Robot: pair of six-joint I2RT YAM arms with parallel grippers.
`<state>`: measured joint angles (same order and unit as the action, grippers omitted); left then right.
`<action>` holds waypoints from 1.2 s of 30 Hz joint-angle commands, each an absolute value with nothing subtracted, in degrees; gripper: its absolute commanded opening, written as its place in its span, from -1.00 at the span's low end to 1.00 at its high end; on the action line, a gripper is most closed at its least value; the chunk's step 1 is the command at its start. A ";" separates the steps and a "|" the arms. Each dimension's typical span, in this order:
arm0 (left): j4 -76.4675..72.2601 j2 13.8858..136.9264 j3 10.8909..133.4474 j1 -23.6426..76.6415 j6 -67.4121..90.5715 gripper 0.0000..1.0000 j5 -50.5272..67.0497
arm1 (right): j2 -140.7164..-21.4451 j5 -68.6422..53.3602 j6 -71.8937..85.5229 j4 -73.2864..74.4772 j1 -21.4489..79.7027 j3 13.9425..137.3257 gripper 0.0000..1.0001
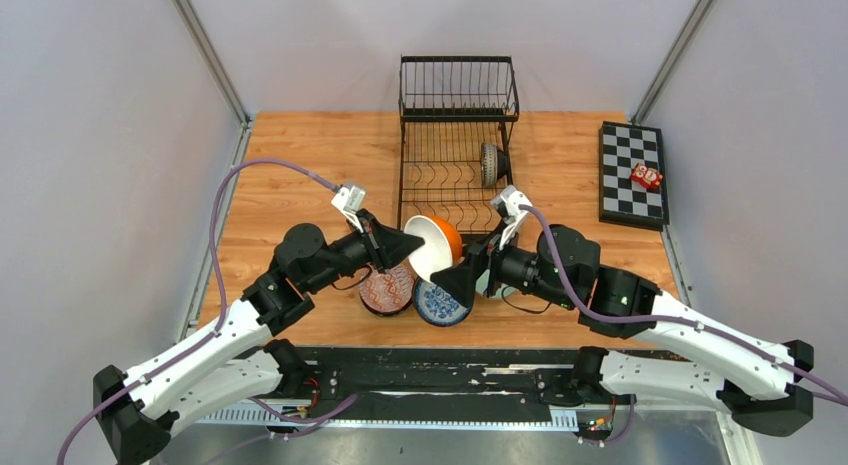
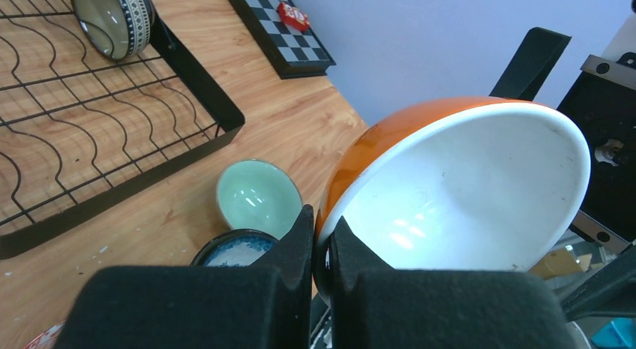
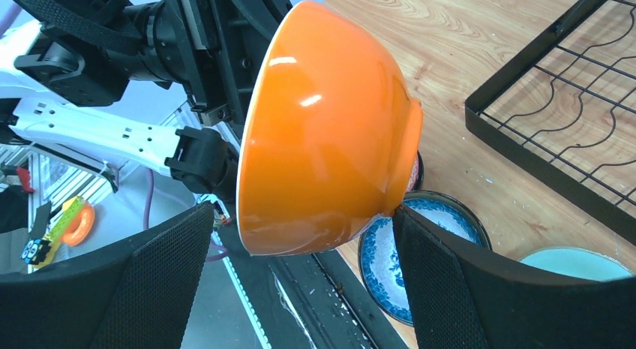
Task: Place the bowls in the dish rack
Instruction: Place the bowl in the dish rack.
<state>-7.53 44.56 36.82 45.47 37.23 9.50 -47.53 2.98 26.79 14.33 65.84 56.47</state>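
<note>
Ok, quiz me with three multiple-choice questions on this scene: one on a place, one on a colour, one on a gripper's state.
1. Where in the dish rack does the patterned bowl stand? A. upper basket B. lower tray, right side C. lower tray, left side
2. What colour is the lifted bowl outside? A. orange B. green C. blue
3. How is the left gripper? A. open over the table B. shut on the lifted bowl C. open inside the rack
Answers: 1 B, it stands on edge at the tray's right side. 2 A, the right wrist view shows a glossy orange shell. 3 B, its fingers pinch the white rim.
</note>
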 commanded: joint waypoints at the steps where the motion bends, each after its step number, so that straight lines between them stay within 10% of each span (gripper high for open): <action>1: -12.21 43.94 36.66 45.04 38.36 -1.00 10.98 | -46.32 0.89 27.96 10.33 65.43 55.38 0.80; 27: -15.40 44.78 35.69 44.91 39.88 -1.00 12.34 | -47.76 -0.03 26.47 3.55 65.48 54.61 0.56; 30: -15.64 44.99 35.77 44.91 39.83 -1.00 12.56 | -48.56 -0.09 25.85 3.48 65.48 55.05 0.14; 33: -15.49 44.79 35.88 44.91 39.56 -1.00 12.46 | -48.66 -0.07 25.39 3.45 65.45 55.01 -0.91; 36: -15.18 44.94 36.02 44.92 39.56 -1.00 12.39 | -48.08 2.16 24.94 2.69 65.46 54.39 -0.95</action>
